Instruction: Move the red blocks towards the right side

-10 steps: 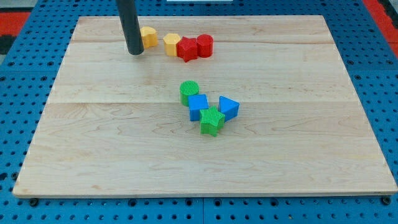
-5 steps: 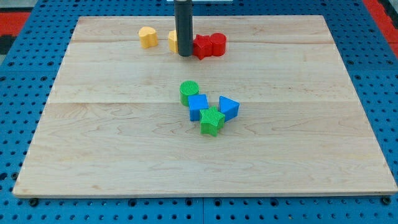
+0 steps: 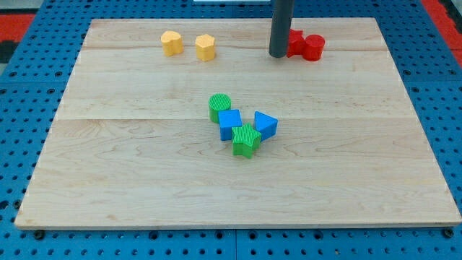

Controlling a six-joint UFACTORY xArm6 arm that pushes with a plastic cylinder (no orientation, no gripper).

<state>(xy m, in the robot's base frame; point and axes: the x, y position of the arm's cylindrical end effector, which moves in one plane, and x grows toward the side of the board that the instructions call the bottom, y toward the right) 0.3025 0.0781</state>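
Rod: a straight dark rod comes down from the view's top edge; it has no jaws, so it grips nothing and only pushes.
My tip [image 3: 279, 55]: rests on the wooden board [image 3: 144, 188] near its top edge, right of the middle.
Contact: my tip sits against the left side of the nearer red block; the rod hides the exact meeting point.
Red blocks: two, side by side just to the right of my tip. The nearer red block [image 3: 294, 44] is partly hidden by the rod, but its star shape can be made out. The red cylinder [image 3: 313, 47] touches it on the far side.
Yellow blocks: the yellow hexagonal block [image 3: 205, 47] lies well to the left of my tip, the other yellow block [image 3: 171, 42] further left again, the two apart.
Cluster: well below and slightly left of my tip sit the green cylinder [image 3: 219, 107], blue cube [image 3: 230, 123], green star-shaped block [image 3: 246, 140] and blue triangular block [image 3: 265, 125], packed close together.
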